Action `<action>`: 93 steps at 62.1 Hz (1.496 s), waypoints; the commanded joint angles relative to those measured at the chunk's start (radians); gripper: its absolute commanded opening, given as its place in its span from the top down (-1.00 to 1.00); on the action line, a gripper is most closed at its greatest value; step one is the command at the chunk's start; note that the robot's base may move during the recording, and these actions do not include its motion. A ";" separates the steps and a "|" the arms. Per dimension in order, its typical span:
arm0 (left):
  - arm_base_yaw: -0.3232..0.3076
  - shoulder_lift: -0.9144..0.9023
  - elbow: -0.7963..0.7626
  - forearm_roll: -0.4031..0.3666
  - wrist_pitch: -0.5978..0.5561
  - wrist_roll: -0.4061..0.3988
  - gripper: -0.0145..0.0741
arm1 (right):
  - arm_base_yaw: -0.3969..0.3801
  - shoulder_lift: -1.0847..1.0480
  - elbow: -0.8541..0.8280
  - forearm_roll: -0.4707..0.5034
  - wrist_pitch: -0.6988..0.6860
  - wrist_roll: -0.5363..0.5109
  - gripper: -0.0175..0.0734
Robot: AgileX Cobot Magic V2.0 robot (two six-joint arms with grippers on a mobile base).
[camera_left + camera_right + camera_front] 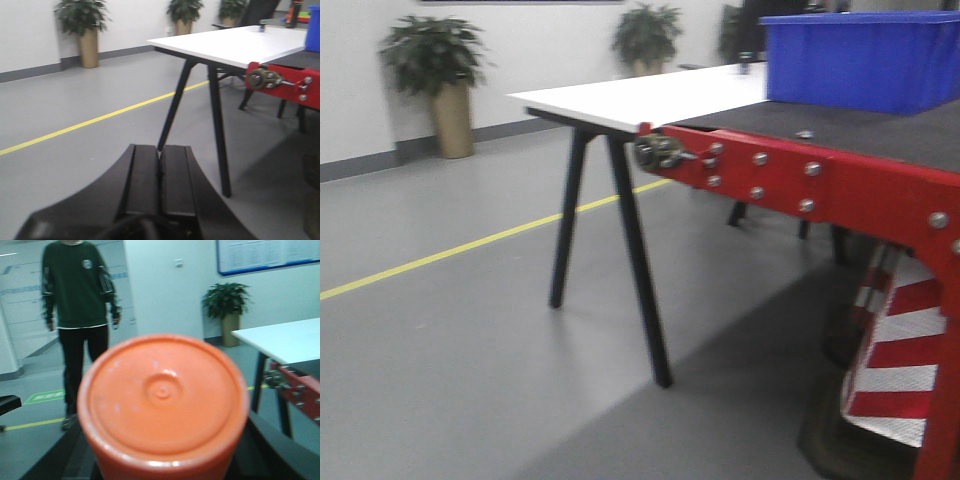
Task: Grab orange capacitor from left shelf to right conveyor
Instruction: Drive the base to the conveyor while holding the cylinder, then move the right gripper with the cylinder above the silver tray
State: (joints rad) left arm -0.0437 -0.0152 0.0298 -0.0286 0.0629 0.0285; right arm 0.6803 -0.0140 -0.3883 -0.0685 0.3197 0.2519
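Right wrist: capacitor in R hand

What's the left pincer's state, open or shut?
Shut. The left pincer has its two black fingers pressed together in its wrist view, nothing between them.

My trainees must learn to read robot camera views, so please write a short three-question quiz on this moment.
1. True or false: the left gripper is shut with nothing in it.
2. Which container stands on the right conveyor? A) blue bin B) cardboard box C) silver tray
3. Which object's flat top fills the right wrist view?

Key: 1 true. 2 A. 3 the orange capacitor.
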 commanded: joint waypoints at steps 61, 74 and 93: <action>-0.005 -0.010 0.028 -0.006 -0.088 -0.004 0.96 | -0.001 0.009 -0.031 -0.008 -0.085 -0.003 0.50; -0.005 -0.010 0.028 -0.006 -0.088 -0.004 0.96 | -0.001 0.009 -0.031 -0.008 -0.085 -0.003 0.50; -0.005 -0.010 0.028 -0.006 -0.088 -0.004 0.96 | -0.001 0.009 -0.031 -0.008 -0.085 -0.003 0.50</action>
State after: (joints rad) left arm -0.0437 -0.0152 0.0298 -0.0286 0.0629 0.0285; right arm 0.6803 -0.0140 -0.3883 -0.0685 0.3197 0.2537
